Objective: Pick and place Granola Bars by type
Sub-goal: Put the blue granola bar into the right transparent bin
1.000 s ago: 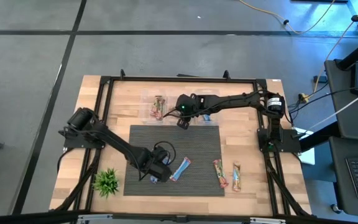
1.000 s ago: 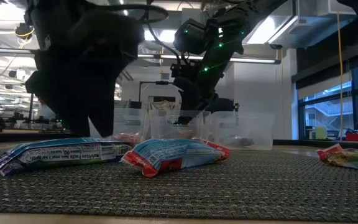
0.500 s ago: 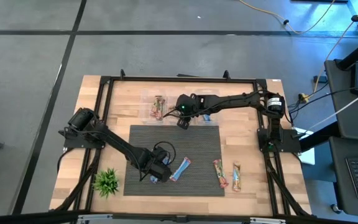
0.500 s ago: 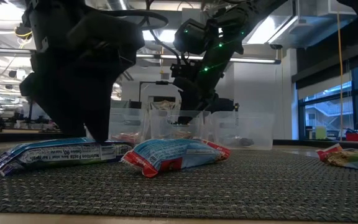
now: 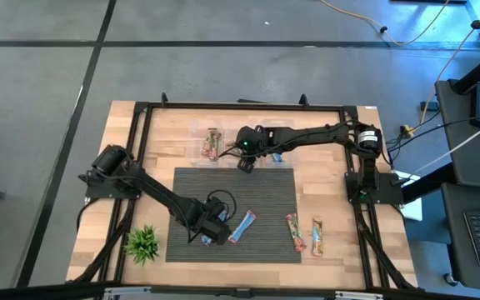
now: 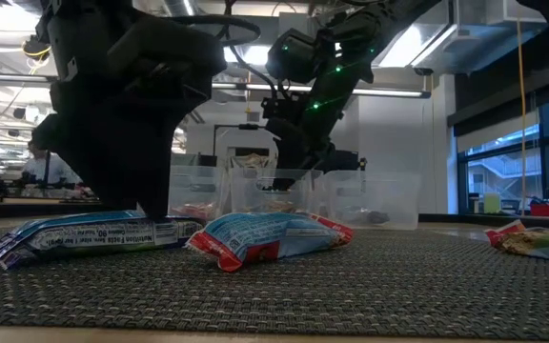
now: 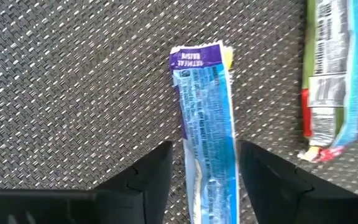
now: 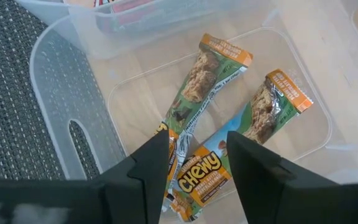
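My left gripper (image 5: 211,231) is low over the dark mat, open. Its fingers stand on either side of a blue granola bar (image 7: 204,93) that lies flat on the mat; the bar also shows in the low view (image 6: 93,233). I see no touch. A blue-and-red bar (image 5: 242,227) lies just right of it. A red bar (image 5: 294,232) and a tan bar (image 5: 317,236) lie at the near right. My right gripper (image 5: 245,158) is open and empty above a clear bin (image 8: 61,81) that holds two green-and-orange bars (image 8: 204,81).
Three clear bins stand in a row past the mat's far edge: one holds a red bar (image 5: 213,143), one something blue (image 5: 277,155). A small green plant (image 5: 142,243) stands at the near left. A black frame (image 5: 140,108) rims the wooden table.
My left gripper has come down toward the blue bar on the mat, still open. The bars have kept their places.
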You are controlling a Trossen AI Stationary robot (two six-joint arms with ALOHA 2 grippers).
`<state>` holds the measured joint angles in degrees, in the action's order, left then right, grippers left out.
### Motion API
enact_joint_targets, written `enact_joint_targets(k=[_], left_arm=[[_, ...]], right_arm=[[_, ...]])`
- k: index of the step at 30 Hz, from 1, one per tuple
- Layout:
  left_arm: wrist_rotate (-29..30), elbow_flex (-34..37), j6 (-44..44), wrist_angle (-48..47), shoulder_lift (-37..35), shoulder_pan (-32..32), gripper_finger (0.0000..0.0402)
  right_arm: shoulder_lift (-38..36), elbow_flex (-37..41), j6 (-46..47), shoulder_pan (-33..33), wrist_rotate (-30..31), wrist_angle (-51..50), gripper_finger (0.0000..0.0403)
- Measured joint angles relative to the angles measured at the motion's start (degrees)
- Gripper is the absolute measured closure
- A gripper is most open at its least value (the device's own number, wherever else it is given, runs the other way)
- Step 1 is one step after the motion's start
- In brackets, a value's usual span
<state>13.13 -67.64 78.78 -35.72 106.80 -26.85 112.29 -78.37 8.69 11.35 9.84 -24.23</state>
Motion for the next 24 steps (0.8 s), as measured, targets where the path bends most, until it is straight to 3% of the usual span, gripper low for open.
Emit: enact_joint_targets(k=[11,24], left_arm=[[-3.39,-0.27,-0.04,-0.05,3.26,1.50,0.0234],[-2.66,0.09,-4.14,-1.41,1.36,1.64,0.0327]], right_arm=[[-0.06,0.00,-0.04,0.00,0.01,-0.04,0.0239],[-5.38,0.00,-0.32,0.00,-0.09,-1.68,0.0239]])
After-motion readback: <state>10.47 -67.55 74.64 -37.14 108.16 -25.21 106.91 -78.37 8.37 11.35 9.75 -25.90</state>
